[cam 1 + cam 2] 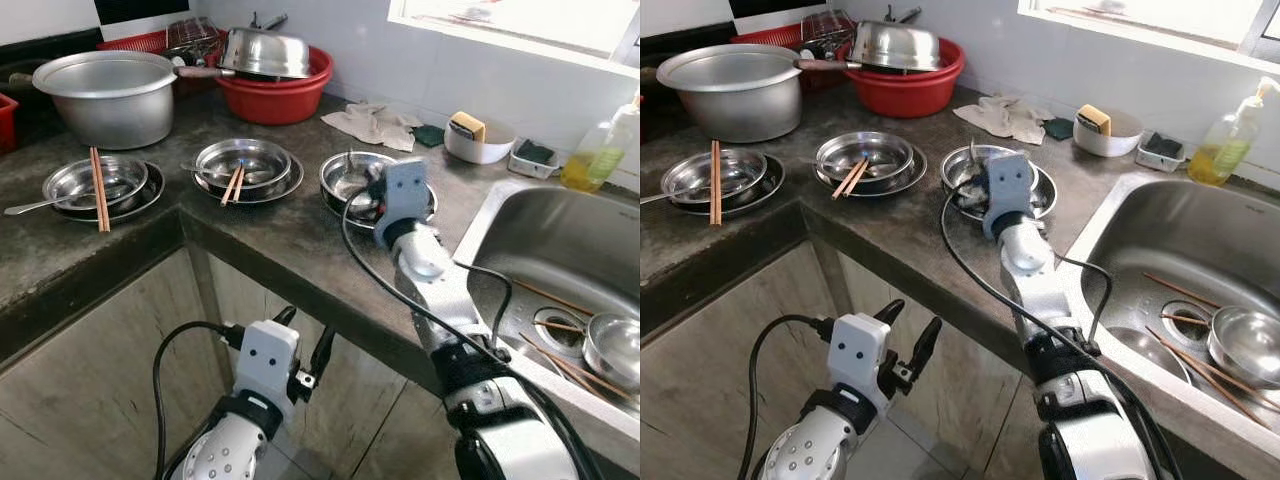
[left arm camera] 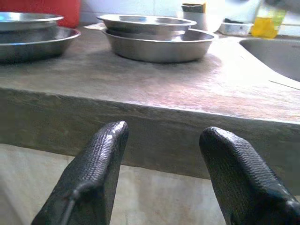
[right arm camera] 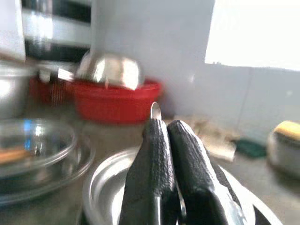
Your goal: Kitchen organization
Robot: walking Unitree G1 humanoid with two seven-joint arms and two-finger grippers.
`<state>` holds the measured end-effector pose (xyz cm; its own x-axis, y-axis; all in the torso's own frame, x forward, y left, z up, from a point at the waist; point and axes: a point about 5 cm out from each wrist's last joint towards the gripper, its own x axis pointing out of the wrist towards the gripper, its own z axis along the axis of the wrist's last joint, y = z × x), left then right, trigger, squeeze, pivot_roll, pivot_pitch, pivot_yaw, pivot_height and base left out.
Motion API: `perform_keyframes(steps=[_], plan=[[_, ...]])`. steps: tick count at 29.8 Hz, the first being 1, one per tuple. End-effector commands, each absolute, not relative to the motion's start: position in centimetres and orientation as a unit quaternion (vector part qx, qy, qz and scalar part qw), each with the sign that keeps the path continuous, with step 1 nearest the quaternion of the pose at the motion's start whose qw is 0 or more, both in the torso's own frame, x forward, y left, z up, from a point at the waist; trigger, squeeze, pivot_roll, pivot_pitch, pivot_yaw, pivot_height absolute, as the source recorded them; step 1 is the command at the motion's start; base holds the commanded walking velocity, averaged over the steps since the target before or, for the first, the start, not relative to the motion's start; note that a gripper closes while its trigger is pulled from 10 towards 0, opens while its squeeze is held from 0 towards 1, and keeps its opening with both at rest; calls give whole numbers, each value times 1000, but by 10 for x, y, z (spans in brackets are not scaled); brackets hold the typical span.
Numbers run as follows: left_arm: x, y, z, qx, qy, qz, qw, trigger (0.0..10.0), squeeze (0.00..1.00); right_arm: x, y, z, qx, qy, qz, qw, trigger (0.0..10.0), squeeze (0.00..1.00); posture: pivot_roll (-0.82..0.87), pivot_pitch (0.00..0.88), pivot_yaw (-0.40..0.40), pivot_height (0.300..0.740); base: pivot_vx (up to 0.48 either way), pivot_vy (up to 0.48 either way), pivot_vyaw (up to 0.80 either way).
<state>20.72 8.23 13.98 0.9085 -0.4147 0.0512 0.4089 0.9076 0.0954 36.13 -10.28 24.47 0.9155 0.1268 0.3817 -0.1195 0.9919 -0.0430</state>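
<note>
Right pincer (image 3: pixel 166 136): fingers pressed together over the nearest steel bowl, clamping a thin metal utensil, most likely a spoon (image 3: pixel 155 111), whose rounded tip pokes up between the tips.
Right arm: stretched forward over the worktop (image 1: pixel 270 235) edge, wrist above the bowl by the sink.
Bowl under right pincer (image 1: pixel 345 172): steel bowl set in a steel plate, near the sink's left rim.
Left pincer (image 2: pixel 161 154): fingers spread wide, holding nothing, held level in front of the worktop's front edge, facing the cabinet front.
Middle bowl (image 1: pixel 243 160): steel, on a plate, a pair of wooden chopsticks (image 1: pixel 232 185) leaning across its rim.
Left bowl (image 1: pixel 95 180): steel, on a plate, chopsticks laid across it and a spoon handle (image 1: pixel 30 207) sticking out to the left.
Big pot (image 1: pixel 108 95): steel, behind the left bowl.
Red basin (image 1: pixel 275 95): at the back, an upturned steel bowl (image 1: pixel 265 52) on top.
Cloth (image 1: pixel 372 124): crumpled, pale, right of the basin.
Sponge dish (image 1: pixel 478 138): white, with a yellow sponge, by the wall.
Sink (image 1: pixel 560 240): steel, holding a small steel bowl (image 1: pixel 612 348) and loose chopsticks.
Soap bottle (image 1: pixel 600 145): yellow liquid, behind the sink.
</note>
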Motion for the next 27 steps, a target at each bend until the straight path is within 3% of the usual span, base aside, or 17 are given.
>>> perform_keyframes(steps=[1,4,5,6,7,8,15,27], plan=[[209,81,141,41,-39,-206,977,10000,0,351,-111,253,3,-222,47,974,0,0,76,77,-94,740,0,0,0],[211,81,142,40,-43,-205,977,10000,0,339,-113,256,0,-237,45,970,0,0,74,74,-92,740,0,0,0],[212,81,144,40,-46,-204,977,10000,0,334,-115,257,-6,-243,43,969,588,0,67,65,-84,740,0,0,0],[213,81,145,40,-49,-203,977,10000,0,330,-116,258,-10,-248,41,968,2667,0,67,65,-84,740,0,0,0],[215,81,146,41,-53,-201,977,10000,0,324,-117,259,-16,-255,39,966,9451,0,62,60,-82,740,0,0,0],[218,82,148,42,-59,-198,978,10000,0,315,-119,261,-28,-265,39,963,10000,0,55,54,-76,740,0,0,0],[225,82,154,41,-75,-192,978,10000,0,291,-138,249,-31,-244,2,969,10000,0,43,23,-69,740,0,0,0],[230,84,158,42,-85,-193,977,10000,0,269,-145,220,-25,-185,-33,982,10000,0,54,5,-50,740,0,0,0]])
